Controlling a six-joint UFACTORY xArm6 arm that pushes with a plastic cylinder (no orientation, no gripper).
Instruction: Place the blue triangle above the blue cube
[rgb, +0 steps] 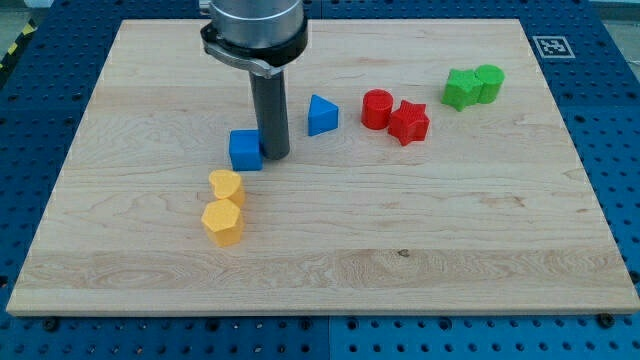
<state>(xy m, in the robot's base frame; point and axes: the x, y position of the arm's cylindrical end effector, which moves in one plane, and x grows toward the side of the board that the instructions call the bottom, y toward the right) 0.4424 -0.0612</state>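
Observation:
The blue cube (245, 150) sits left of the board's middle. The blue triangle (321, 115) lies to its upper right, a short gap away. My tip (275, 156) is the lower end of the dark rod, right against the blue cube's right side, and below-left of the blue triangle. The rod stands between the two blue blocks.
A red cylinder (376, 108) and a red star (409, 122) touch, right of the triangle. Two green blocks (474, 87) sit together at the upper right. A yellow heart (226, 186) and a yellow hexagon (222, 222) lie below the cube. The wooden board (400, 260) rests on a blue pegboard.

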